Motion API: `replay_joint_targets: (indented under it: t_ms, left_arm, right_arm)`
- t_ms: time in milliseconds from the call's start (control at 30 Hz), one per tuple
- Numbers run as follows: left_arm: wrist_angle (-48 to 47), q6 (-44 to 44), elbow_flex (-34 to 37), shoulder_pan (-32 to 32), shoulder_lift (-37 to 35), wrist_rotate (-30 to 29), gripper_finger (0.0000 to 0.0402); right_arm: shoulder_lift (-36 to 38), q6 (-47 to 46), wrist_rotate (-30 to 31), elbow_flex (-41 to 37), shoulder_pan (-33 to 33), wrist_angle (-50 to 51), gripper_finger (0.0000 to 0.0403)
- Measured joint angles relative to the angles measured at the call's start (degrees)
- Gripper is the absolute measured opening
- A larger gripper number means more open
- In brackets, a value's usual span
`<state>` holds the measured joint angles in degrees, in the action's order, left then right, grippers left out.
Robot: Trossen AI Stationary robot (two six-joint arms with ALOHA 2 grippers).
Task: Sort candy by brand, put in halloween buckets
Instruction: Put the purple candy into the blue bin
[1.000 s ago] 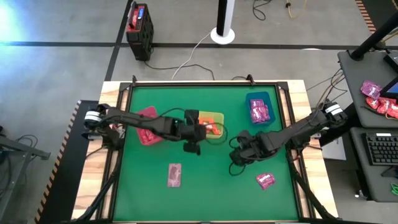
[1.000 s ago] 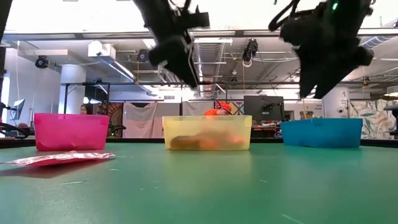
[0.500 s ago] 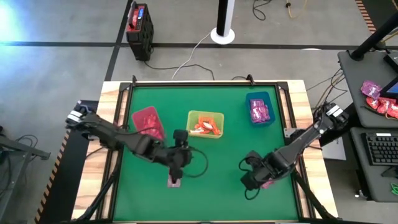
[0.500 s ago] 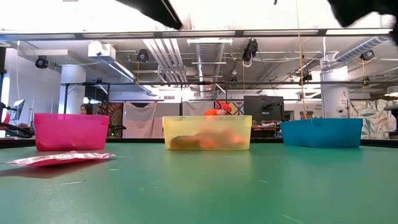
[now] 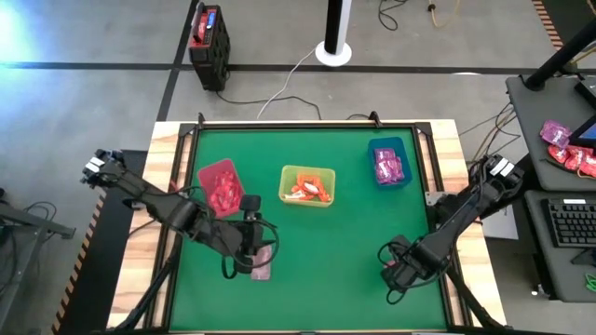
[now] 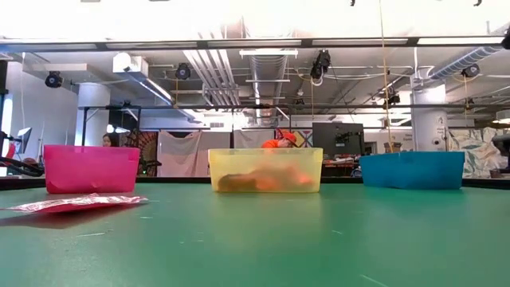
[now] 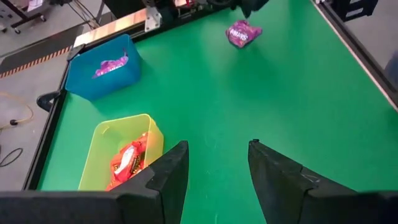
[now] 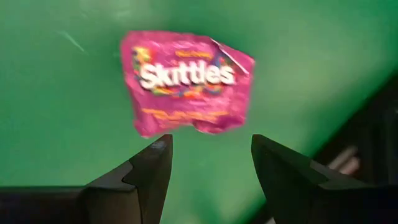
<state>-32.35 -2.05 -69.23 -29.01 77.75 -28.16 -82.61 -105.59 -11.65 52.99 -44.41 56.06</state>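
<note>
The right gripper (image 8: pixel 208 165) is hovering directly over the shiny magenta-pink Skittles packet (image 8: pixel 186 83), which is lying flat near the green bench's (image 5: pixel 345 242) right front corner, its long axis running across the wide-open, empty jaws. The left gripper (image 7: pixel 214 163), jaws also spread, is hanging over the dull reddish-pink packet (image 5: pixel 264 261).

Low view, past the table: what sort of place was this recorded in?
Probably an open-plan lab or workshop. Behind the three bins the low view shows exposed ceiling ducts and a computer monitor, and the high view shows a side desk with a keyboard on a bare concrete floor.
</note>
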Motion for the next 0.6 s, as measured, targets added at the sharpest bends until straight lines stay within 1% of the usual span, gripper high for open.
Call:
replay_joint_targets:
  t_ms: [133,300,433,600]
  left_arm:
    - [0.26,-0.06,0.02,-0.49,-0.25,0.00,0.0150]
    - [0.22,-0.82,0.04,-0.86,0.88,0.09,0.0150]
    - [0.17,-1.67,0.44,-1.27,1.60,0.13,0.0150]
    - [0.16,-2.24,1.73,-1.34,1.80,0.13,0.0150]
  right_arm:
    - [-0.02,-0.91,1.17,-1.74,0.03,-3.34,0.0210]
    - [-0.80,-1.09,1.16,-4.55,-0.31,-4.24,0.0199]
    - [-1.20,-1.08,1.23,-5.31,-0.36,-4.62,0.0184]
    - [-1.20,-0.44,5.70,-6.58,-0.49,-8.69,0.0153]
